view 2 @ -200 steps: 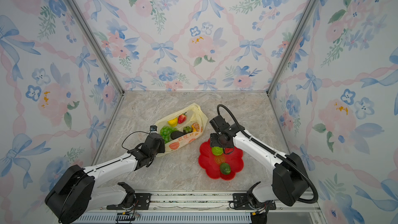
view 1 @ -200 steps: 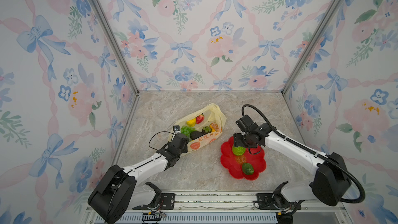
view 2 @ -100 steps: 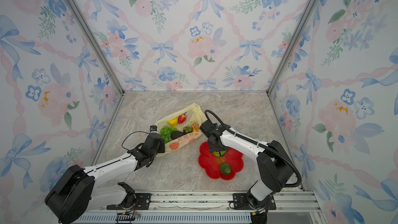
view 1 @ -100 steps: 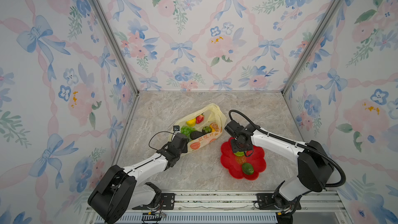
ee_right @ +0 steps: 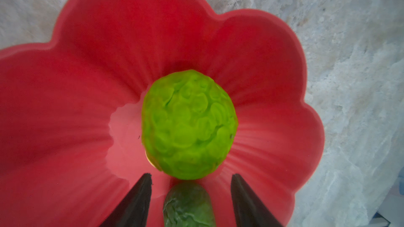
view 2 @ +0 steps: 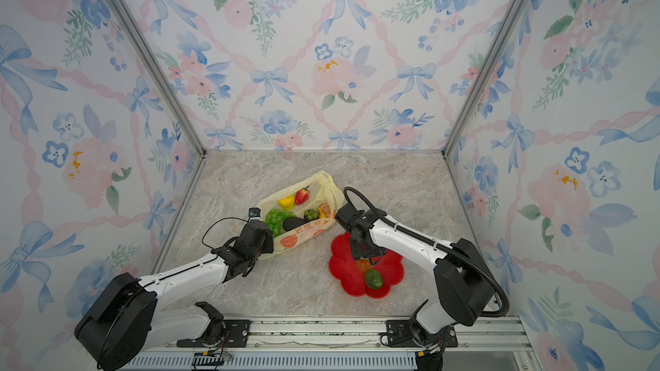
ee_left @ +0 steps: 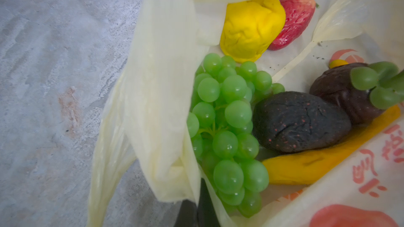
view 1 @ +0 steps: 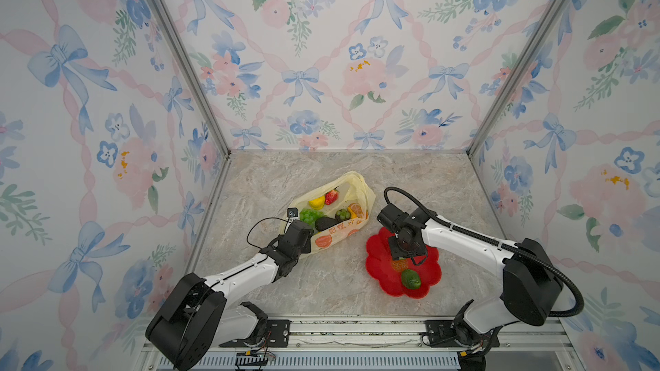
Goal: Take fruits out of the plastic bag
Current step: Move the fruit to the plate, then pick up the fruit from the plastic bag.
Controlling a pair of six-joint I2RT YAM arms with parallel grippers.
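Robot test booth, lab-type. Floral-papered wall panels (view 1: 321, 66) stand in aluminium framing (view 1: 180, 55); two arm bases (view 1: 246, 319) sit on a front rail (view 1: 357, 328).

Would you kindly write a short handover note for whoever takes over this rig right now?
Left claw: shut on the rim of the pale yellow printed plastic bag.
Right claw: open, empty, above the red flower-shaped plate.
Done: bumpy green citrus and smooth green lime lie on the plate.
Left to take out of the bag: green grape bunch, dark avocado, bumpy yellow citrus, red strawberry, yellow banana.
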